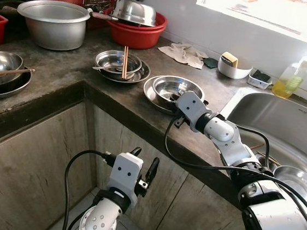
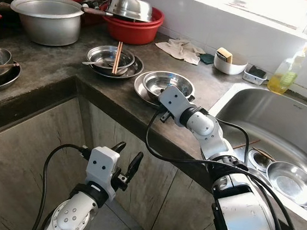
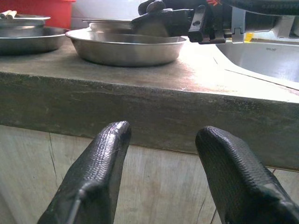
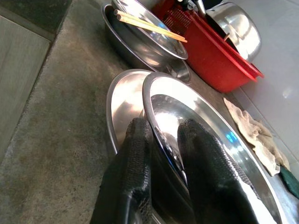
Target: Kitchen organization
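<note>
Right gripper [image 4: 161, 158] was clamped on the rim of the steel bowl [image 1: 171, 87], which sat in a plate [image 1: 151, 94] near the counter [image 1: 63, 83] edge beside the sink [image 1: 284, 120]. Left gripper [image 1: 143, 166] hung below the counter, fingers apart.

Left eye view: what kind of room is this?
Most likely a home kitchen: a steel sink set in a concrete counter, steel bowls and a big pot, and a soap bottle by the window.
</note>
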You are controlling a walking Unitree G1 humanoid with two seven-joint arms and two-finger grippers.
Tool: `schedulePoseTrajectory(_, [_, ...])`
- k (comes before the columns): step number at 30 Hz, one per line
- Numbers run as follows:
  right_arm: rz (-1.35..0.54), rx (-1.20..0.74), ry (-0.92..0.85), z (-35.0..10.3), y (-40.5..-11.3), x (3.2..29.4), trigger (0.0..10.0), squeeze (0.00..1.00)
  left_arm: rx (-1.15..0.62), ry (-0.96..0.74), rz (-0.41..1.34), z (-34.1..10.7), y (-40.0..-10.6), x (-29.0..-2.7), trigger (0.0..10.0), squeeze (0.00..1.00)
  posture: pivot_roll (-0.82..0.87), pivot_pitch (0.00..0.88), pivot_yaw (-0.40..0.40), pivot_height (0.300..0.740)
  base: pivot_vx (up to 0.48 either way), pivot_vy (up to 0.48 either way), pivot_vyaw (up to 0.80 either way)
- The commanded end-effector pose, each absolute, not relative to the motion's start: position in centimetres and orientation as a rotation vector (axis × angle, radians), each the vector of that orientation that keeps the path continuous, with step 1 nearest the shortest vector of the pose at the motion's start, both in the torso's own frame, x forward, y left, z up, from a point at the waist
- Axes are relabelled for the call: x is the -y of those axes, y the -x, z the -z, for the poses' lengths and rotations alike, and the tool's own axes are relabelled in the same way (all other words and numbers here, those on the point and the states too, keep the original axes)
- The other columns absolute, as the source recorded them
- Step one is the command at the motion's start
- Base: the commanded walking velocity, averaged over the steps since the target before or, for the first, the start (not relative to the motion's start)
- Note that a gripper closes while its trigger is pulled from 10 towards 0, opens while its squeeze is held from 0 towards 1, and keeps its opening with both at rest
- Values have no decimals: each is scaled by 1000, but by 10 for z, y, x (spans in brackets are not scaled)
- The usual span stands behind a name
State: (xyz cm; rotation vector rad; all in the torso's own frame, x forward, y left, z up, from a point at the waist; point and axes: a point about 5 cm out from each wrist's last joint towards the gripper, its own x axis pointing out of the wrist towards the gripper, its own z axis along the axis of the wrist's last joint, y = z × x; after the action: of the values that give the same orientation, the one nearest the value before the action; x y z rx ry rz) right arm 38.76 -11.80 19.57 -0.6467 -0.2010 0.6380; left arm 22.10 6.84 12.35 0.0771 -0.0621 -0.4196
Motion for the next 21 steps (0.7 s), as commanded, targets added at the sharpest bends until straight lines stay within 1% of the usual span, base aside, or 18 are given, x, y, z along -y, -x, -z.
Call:
schedulePoseTrajectory(1, [-635,214,661,-203,-390,120,10000,0,63,-69,428,-122,-221,-65,10000,0,11,15,-123,740,0,0,0])
schedulePoseTrajectory(12, [-640,226,640,-205,-390,118,10000,0,61,-73,431,-121,-221,-66,10000,0,15,2,-119,740,0,0,0])
schedulePoseTrajectory(16, [-672,230,614,-205,-388,115,10000,0,60,-74,432,-121,-221,-66,10000,0,15,0,-120,740,0,0,0])
schedulePoseTrajectory(21, [-678,231,622,-204,-387,116,10000,0,59,-75,434,-120,-221,-66,10000,0,15,0,-117,740,0,0,0])
